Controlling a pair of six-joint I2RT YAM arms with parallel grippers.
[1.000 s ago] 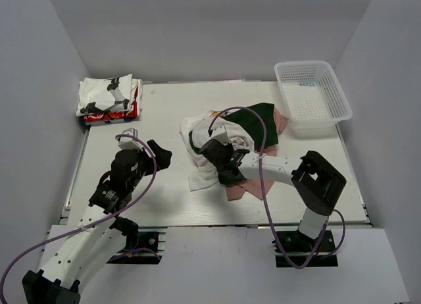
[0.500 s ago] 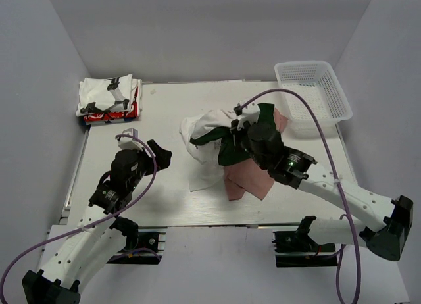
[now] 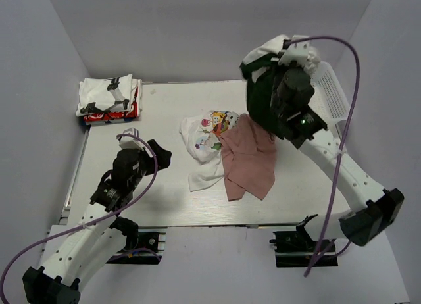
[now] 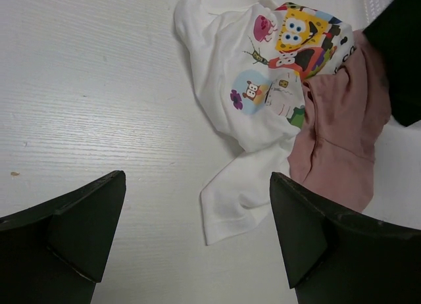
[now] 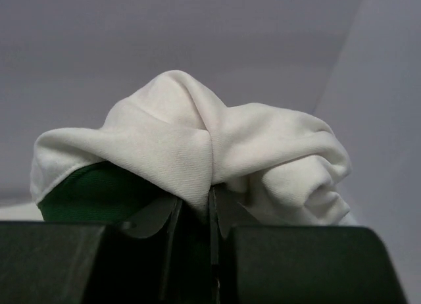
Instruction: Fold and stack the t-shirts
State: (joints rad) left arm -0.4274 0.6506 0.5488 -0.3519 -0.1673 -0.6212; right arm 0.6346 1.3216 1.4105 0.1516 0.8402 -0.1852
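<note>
My fingers (image 5: 152, 220) are nearly closed, pinching a bunched t-shirt (image 5: 191, 146) right at the tips. It's mostly white fabric, twisted into a creased lump above the pinch point. Dark green fabric shows under the white edge at lower left. One white fold runs straight down into the gap between the fingers. Background is plain grey wall (image 5: 197, 27), with a corner seam on the right.

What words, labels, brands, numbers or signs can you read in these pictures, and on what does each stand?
No text can be read.
white t-shirt: cartoon pictures only; small black marks beside them are too blurred.
red folded t-shirt: white marks, too small to read.
dark green t-shirt: no print shows.
</note>
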